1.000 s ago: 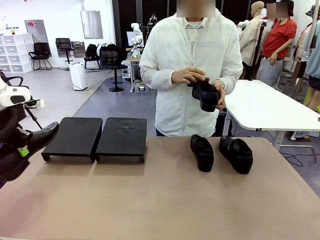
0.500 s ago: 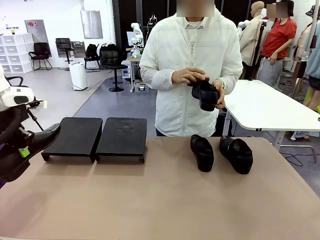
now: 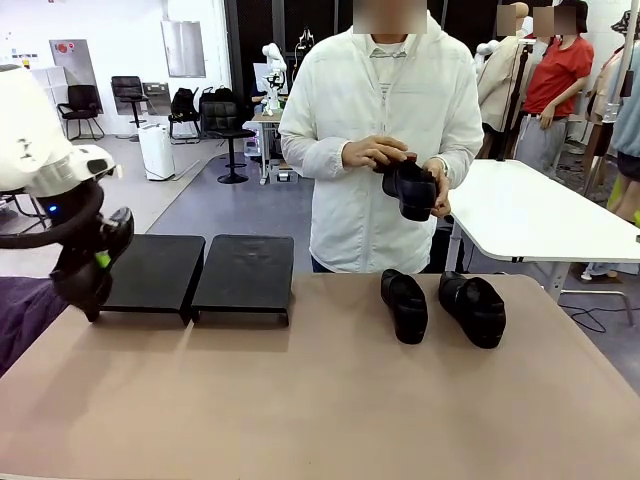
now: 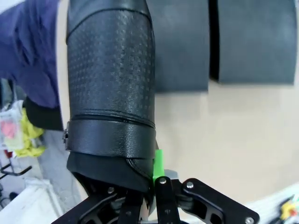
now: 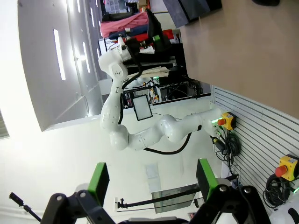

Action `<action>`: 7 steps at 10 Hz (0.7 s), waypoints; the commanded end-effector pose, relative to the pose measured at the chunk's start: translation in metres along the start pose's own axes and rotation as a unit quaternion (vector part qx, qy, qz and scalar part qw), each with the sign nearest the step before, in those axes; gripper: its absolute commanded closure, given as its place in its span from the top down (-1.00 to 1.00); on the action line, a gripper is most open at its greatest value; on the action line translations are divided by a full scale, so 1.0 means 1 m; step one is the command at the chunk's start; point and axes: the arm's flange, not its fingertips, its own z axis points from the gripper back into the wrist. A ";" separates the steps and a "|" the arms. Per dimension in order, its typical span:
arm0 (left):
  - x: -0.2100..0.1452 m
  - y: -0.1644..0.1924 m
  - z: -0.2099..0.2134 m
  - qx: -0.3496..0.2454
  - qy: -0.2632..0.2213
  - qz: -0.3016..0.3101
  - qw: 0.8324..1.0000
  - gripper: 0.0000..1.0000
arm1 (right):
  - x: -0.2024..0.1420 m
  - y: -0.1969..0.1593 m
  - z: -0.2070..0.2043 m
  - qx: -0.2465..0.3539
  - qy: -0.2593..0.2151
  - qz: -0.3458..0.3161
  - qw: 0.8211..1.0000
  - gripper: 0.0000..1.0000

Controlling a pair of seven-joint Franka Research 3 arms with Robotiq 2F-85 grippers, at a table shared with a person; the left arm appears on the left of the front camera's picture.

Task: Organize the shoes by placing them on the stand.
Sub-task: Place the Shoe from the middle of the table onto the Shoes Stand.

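None of four shoes (image 3: 404, 305) is resting on the stand (image 3: 245, 265); left gripper (image 4: 145, 173) is clamping one; right gripper (image 5: 150, 179) is gaping empty.

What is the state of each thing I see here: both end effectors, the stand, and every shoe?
Left end effector: shut on one shoe.
Right end effector: open, holding nothing.
Stand: no shoes on it.
Two shoes: lying on the table, right of the stand.
Fourth shoe: held in the person's hands.
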 end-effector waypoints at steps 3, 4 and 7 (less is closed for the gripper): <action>0.062 0.011 -0.043 0.021 -0.036 0.018 0.999 -1.00 | -0.001 0.003 0.002 -0.003 0.005 0.005 1.000 1.00; 0.069 0.015 -0.051 0.039 -0.039 0.027 0.998 -1.00 | -0.001 0.003 0.002 -0.003 0.005 0.005 1.000 1.00; 0.080 0.012 -0.071 0.069 -0.036 0.021 0.997 -1.00 | -0.001 0.003 0.002 -0.003 0.005 0.005 1.000 1.00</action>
